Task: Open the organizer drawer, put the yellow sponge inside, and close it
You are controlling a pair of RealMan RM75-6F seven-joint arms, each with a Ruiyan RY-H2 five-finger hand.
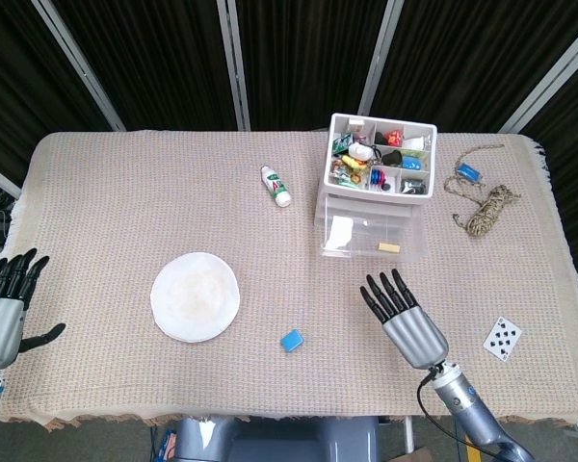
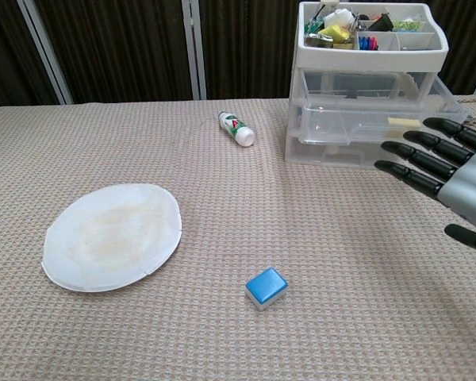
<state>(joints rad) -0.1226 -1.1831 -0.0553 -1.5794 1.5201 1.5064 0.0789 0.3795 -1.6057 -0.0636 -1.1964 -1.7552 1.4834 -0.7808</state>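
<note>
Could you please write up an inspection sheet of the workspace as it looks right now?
Surface: table under a beige woven cloth.
Job's things: clear organizer, its middle drawer pulled out; yellow sponge lies inside the drawer.
Clutter: paper plate, blue block, small white bottle lying down, coiled rope, playing card, small items in the organizer's top tray.
Hands: right hand holds nothing, fingers apart, in front of the drawer and clear of it; left hand holds nothing, at the table's left edge.
Cables: a thin cable at the right wrist.
Surroundings: dark curtains with metal poles.
</note>
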